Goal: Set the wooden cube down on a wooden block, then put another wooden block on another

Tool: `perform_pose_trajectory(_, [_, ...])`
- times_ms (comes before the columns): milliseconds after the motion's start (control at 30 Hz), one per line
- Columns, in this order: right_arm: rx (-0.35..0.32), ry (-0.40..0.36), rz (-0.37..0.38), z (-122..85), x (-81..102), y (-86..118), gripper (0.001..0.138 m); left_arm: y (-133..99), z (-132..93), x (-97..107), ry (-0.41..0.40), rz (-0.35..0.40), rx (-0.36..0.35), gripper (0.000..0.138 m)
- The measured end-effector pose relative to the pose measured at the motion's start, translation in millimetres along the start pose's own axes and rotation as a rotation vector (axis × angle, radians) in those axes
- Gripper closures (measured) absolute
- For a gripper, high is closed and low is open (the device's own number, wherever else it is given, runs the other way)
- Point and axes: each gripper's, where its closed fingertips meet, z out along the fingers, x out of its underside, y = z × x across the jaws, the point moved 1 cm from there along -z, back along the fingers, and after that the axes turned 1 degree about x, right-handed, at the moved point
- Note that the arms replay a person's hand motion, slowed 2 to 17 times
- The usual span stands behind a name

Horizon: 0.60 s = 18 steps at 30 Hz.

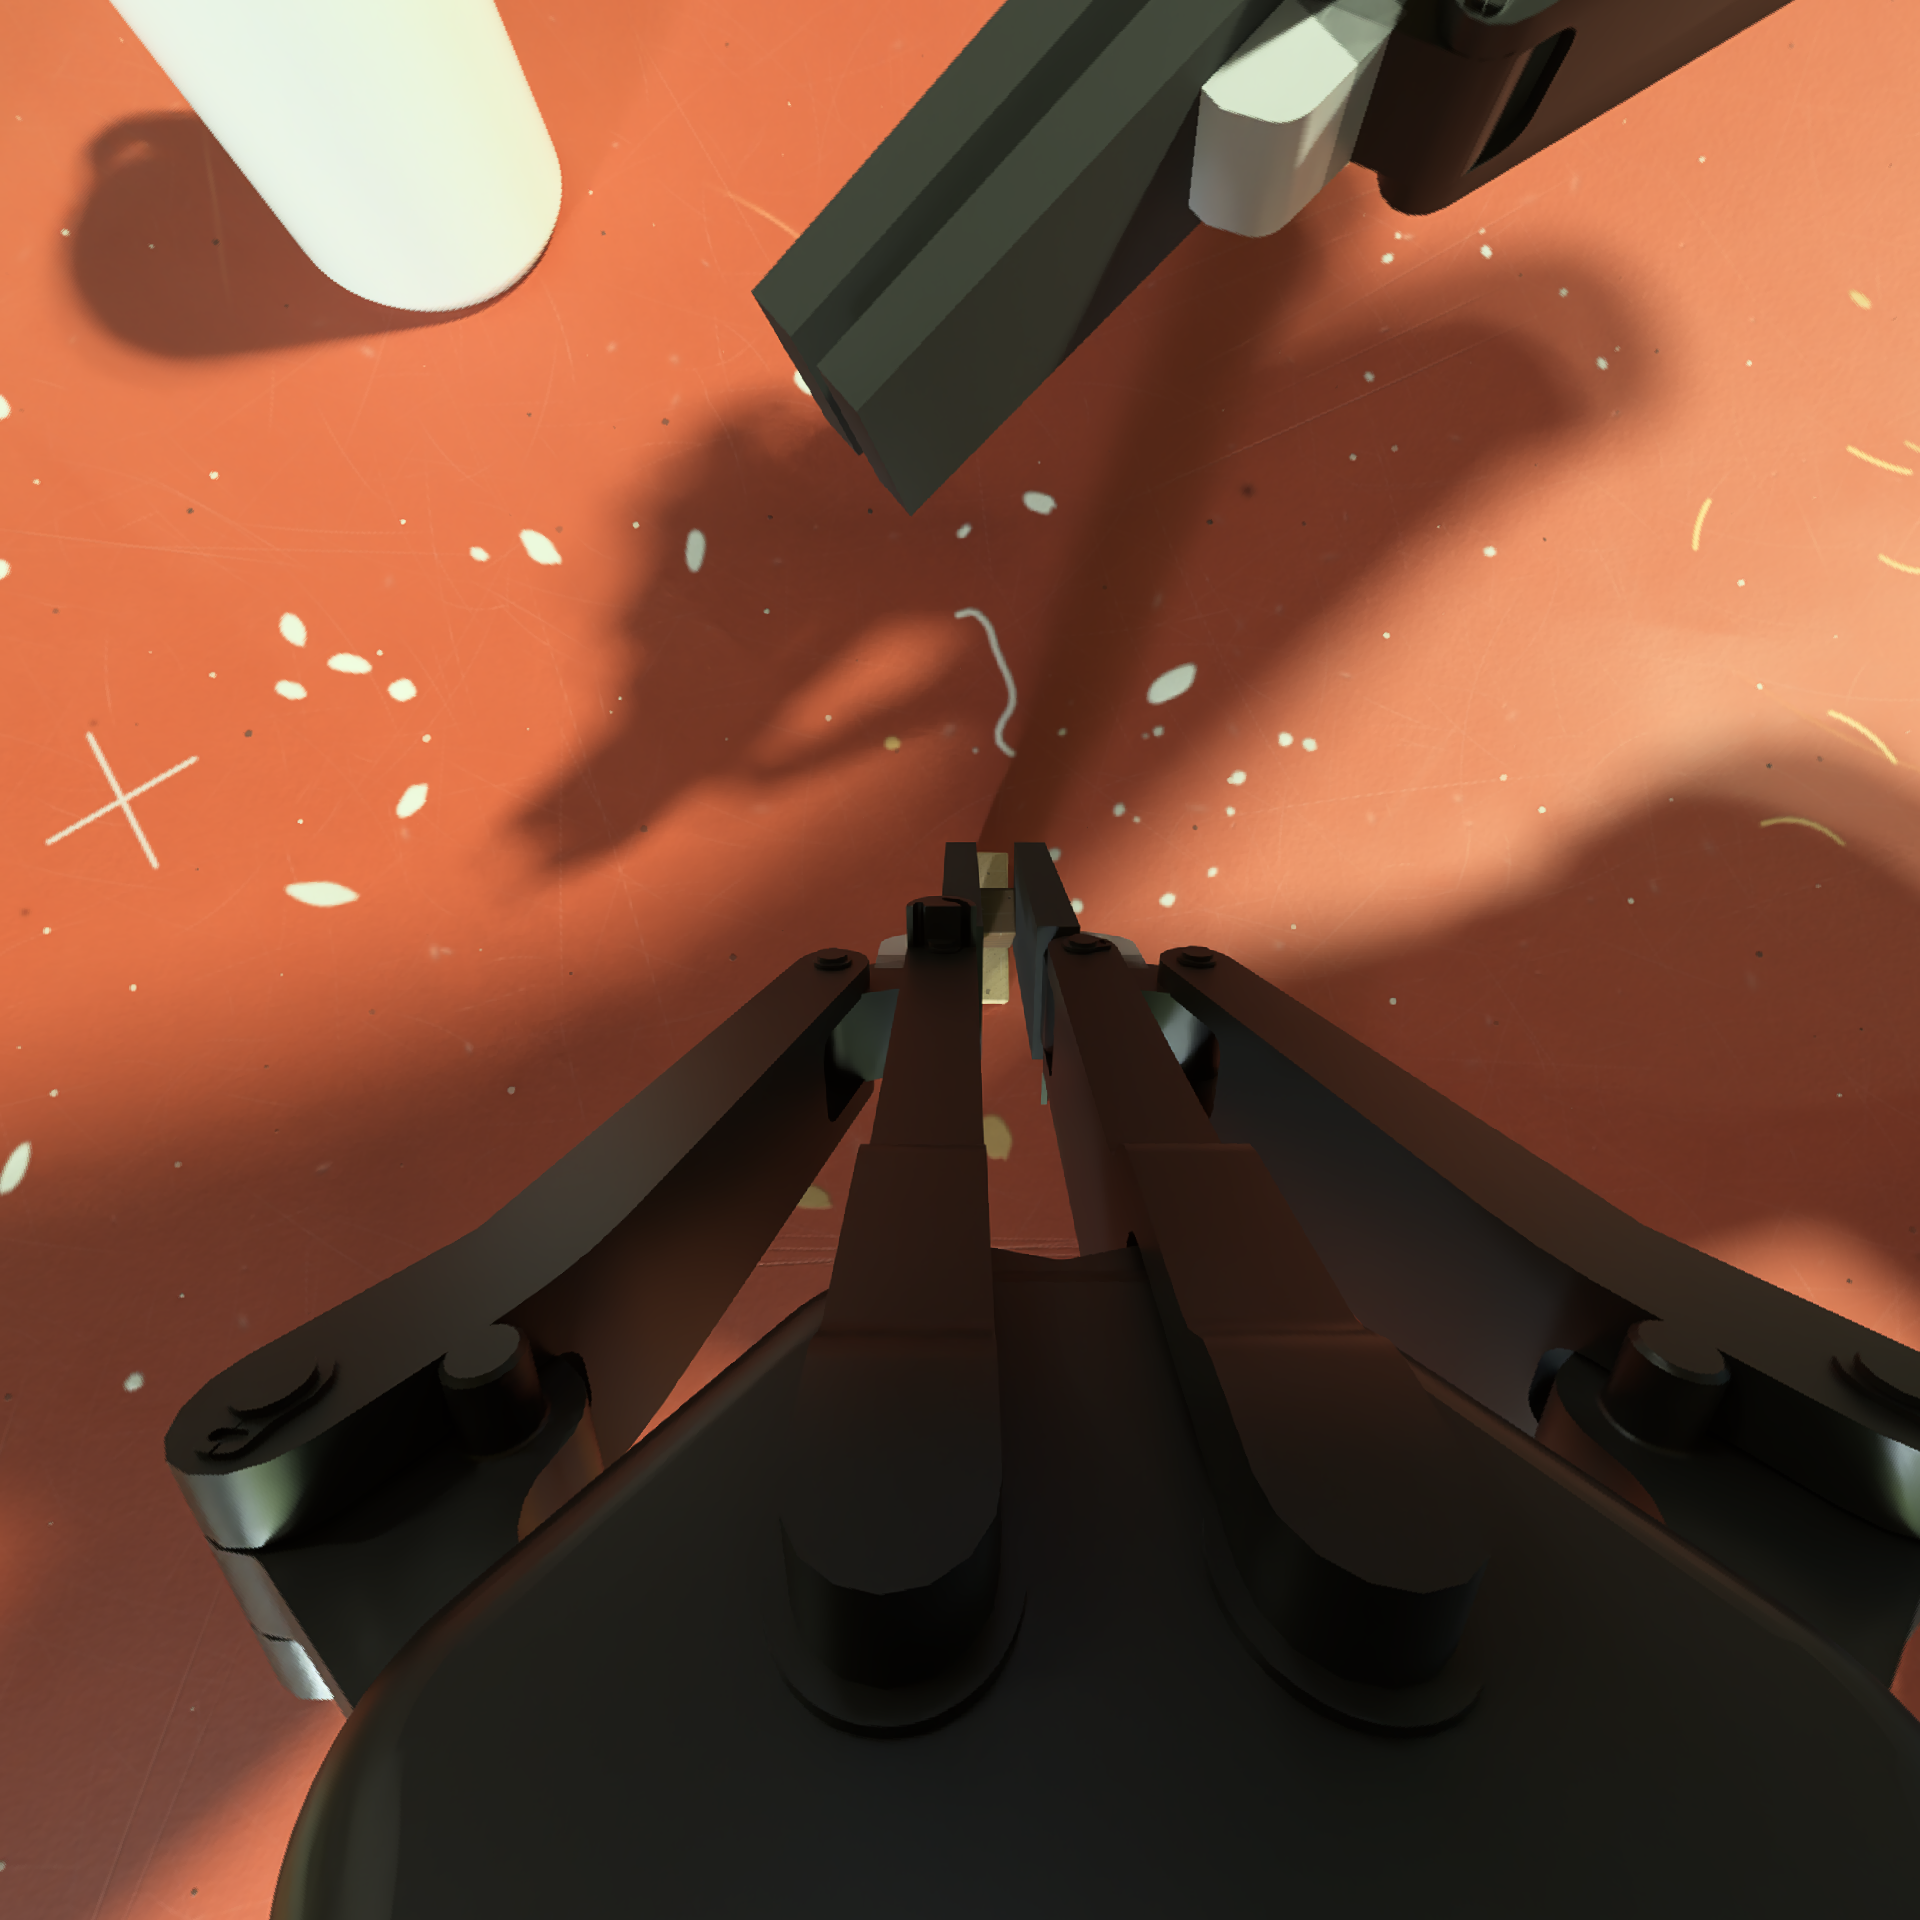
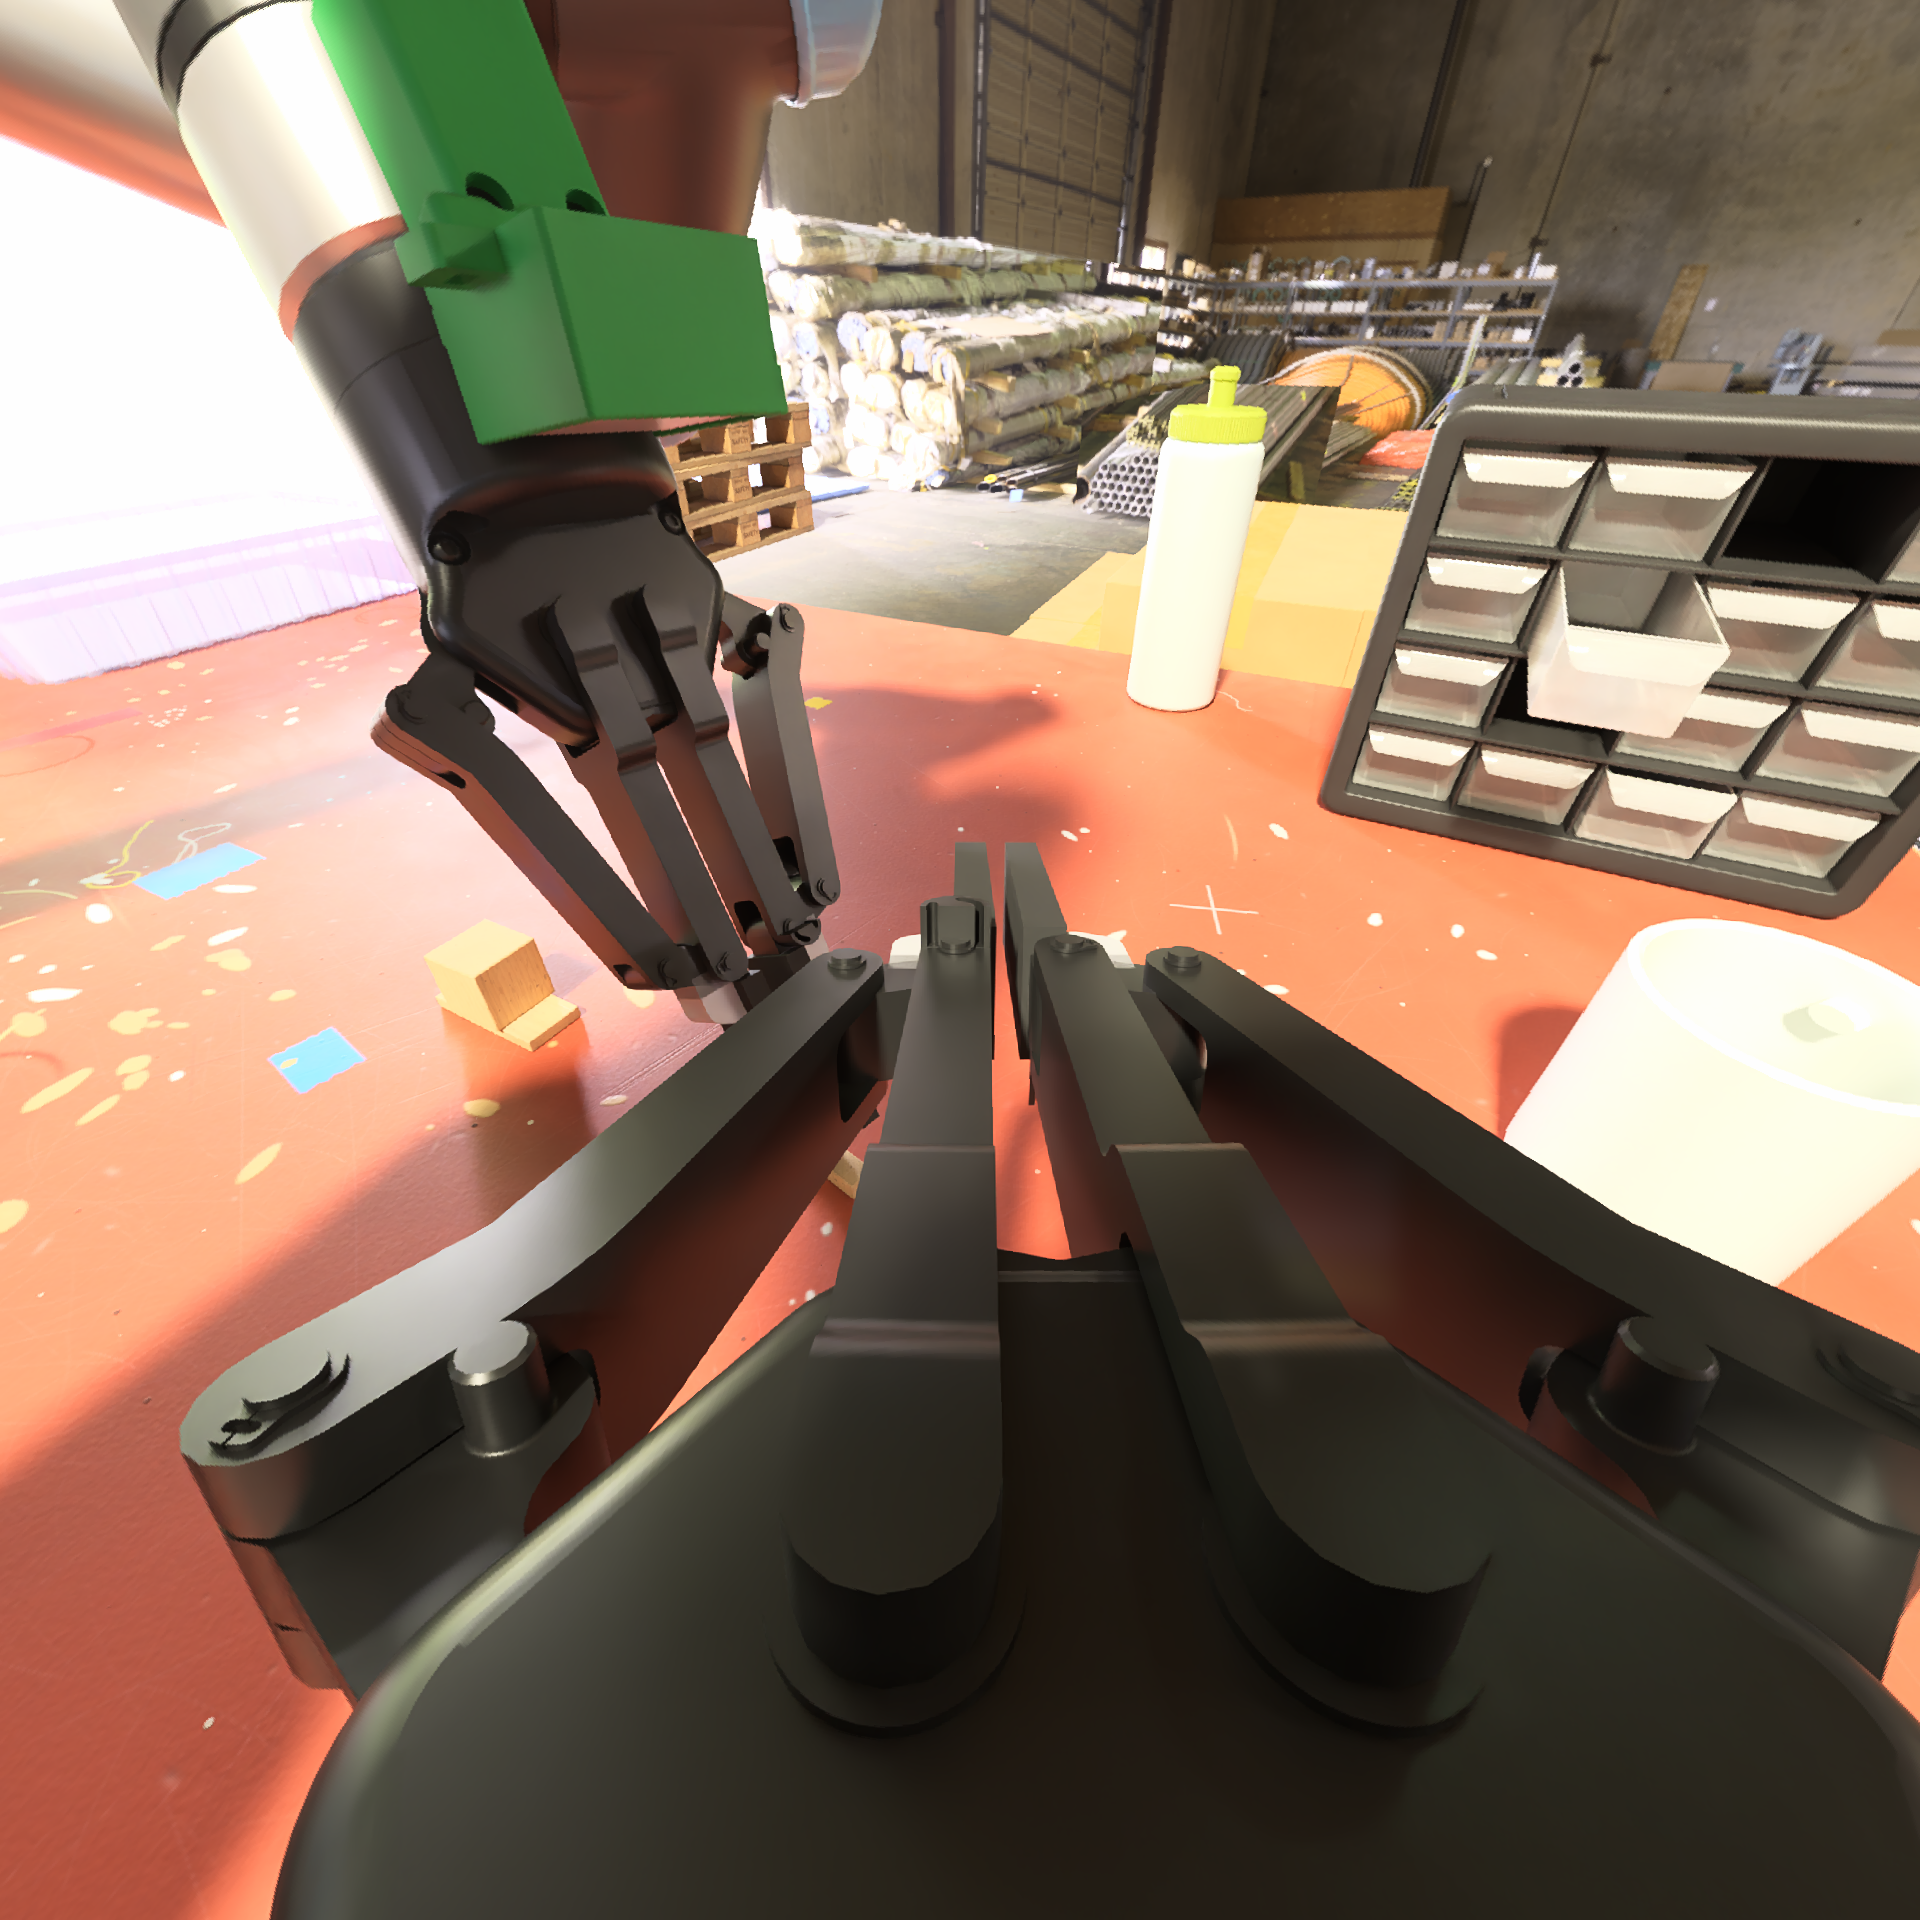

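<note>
In the left wrist view my left gripper [image 1: 992,860] points down at the orange table [image 1: 312,1039], its jaws closed on a thin pale wooden block [image 1: 994,920]; only a sliver of the block shows. In the right wrist view the left gripper [image 2: 750,987] reaches down to the table, its tips hidden behind my right gripper's link. A wooden cube [image 2: 486,968] sits on a flat wooden block [image 2: 540,1023] just left of it. My right gripper [image 2: 995,864] is shut and empty above the table, and it also shows in the left wrist view [image 1: 868,426]. A wood corner [image 2: 847,1174] peeks out under its link.
A white bottle with a yellow cap [image 2: 1184,582] stands at the back, and it also shows in the left wrist view [image 1: 395,135]. A grey drawer cabinet [image 2: 1382,727] with one drawer pulled out is at the right. A white cup [image 2: 1745,1091] stands near my right gripper.
</note>
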Motion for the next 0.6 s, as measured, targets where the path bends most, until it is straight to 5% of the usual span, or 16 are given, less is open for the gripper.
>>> perform_pose_trajectory(600, [-0.014,0.023,-0.008,4.1,5.1,4.1,0.134,-0.8,-19.8,3.2,-0.069,-0.046,-0.056,0.116])
